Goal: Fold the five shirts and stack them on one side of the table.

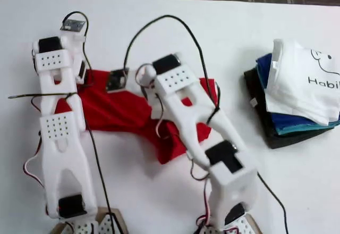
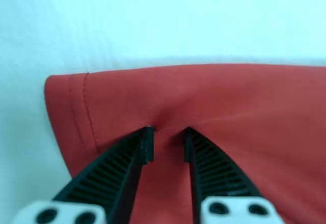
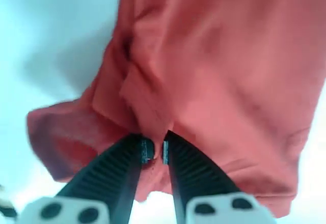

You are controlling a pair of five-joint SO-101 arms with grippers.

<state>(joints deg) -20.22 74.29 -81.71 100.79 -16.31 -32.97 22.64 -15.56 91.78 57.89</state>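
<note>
A red shirt (image 1: 122,111) lies crumpled across the middle of the white table (image 1: 223,26), partly under both arms. My left gripper (image 2: 167,145) presses down near a hemmed corner of the red shirt (image 2: 229,102), and the cloth puckers between its black fingertips (image 2: 146,145). In the high view that gripper (image 1: 81,78) sits at the shirt's left end. My right gripper (image 3: 158,151) is shut on a bunched fold of the red shirt (image 3: 219,71); from above it (image 1: 144,84) stands over the shirt's middle.
A stack of folded shirts (image 1: 297,95) sits at the table's right side: black at the bottom, then blue and teal, white on top. Black cables (image 1: 175,24) loop over the table behind the arms. Bare table lies to the far side and front right.
</note>
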